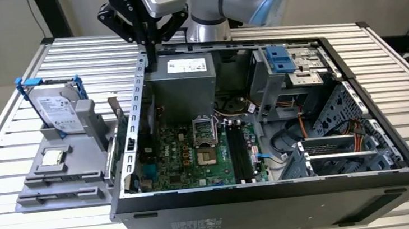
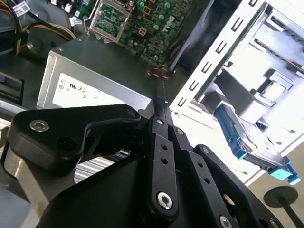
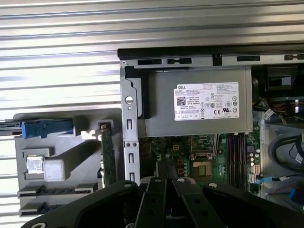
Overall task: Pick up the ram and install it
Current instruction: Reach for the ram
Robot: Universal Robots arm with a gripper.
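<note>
One gripper (image 1: 152, 63): jaws pressing shut w/ nothing btwn, hanging tip-down over PC case (image 1: 273, 203) rear edge, above PSU (image 1: 183, 85)
Ram (image 3: 109, 156): standing on edge in grey fixture (image 1: 69, 186) outside case, just beside its wall; prob. propped upright so top edge is sticking up for a pinch
DIMM slots (image 1: 240, 156): looking vacant on mobo (image 1: 187, 169) beside CPU socket (image 1: 205, 139), so install isn't done yet
Fixture extras: HDD (image 1: 57, 109) in blue caddy (image 1: 27, 82) + square CPU chip (image 1: 51, 157), sitting in own seats, keeping pickup spots fixed
Case: lying on side, panel off, exposing mobo from above
Progress: early, I'm judging; ram untouched, gripper sitting nearer PSU than ram
</note>
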